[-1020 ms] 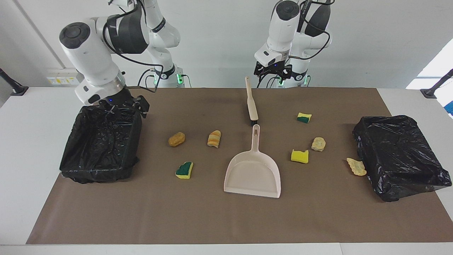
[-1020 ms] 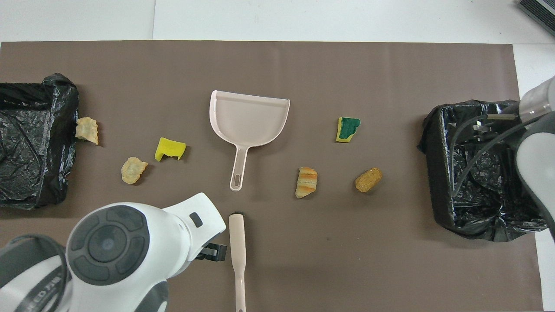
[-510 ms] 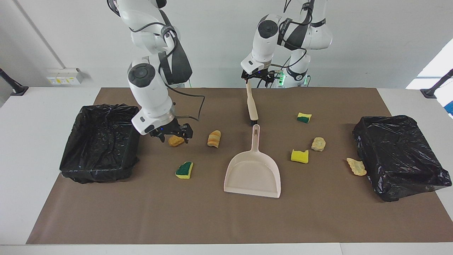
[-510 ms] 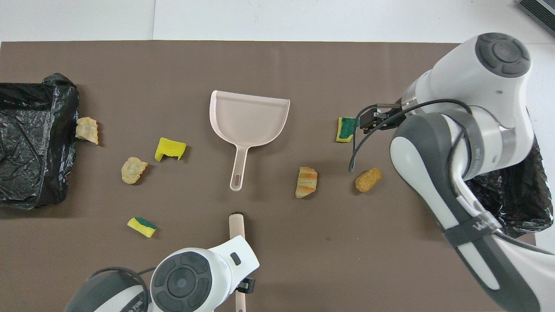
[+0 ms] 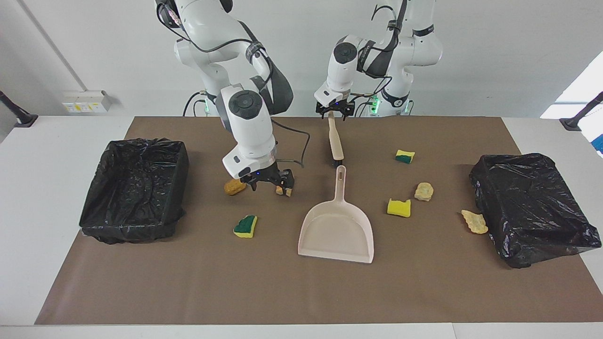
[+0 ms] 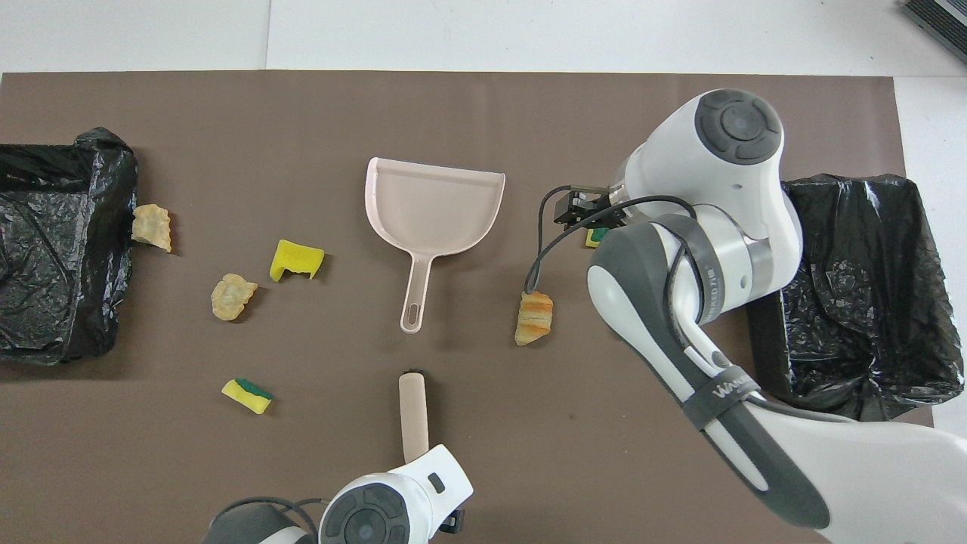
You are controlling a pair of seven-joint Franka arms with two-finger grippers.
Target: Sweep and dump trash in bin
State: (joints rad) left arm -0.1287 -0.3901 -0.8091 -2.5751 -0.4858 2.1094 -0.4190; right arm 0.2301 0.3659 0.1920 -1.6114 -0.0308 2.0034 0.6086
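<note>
Trash lies scattered on the brown mat: an orange lump (image 5: 234,187), a striped bread lump (image 5: 284,190) (image 6: 535,317), a green-backed sponge (image 5: 245,226), a small green-backed sponge (image 5: 404,156) (image 6: 247,395), a pale lump (image 5: 424,191) (image 6: 233,296), a yellow sponge (image 5: 399,207) (image 6: 297,259) and a pale chip (image 5: 475,221) (image 6: 152,227). My right gripper (image 5: 269,182) is open and empty, well above the mat, near the striped lump and the green-backed sponge. My left gripper (image 5: 334,111) is at the handle tip of the beige brush (image 5: 336,143) (image 6: 412,412). The beige dustpan (image 5: 337,230) (image 6: 434,204) lies mid-mat.
A black-lined bin (image 5: 134,188) (image 6: 861,295) stands at the right arm's end of the table, and another (image 5: 532,207) (image 6: 53,242) at the left arm's end. In the overhead view the right arm hides the orange lump and most of the green-backed sponge.
My right gripper has swung from over its bin, past the orange lump, to near the striped lump. My left gripper has come down onto the brush's handle tip. The brush and the trash have not moved.
</note>
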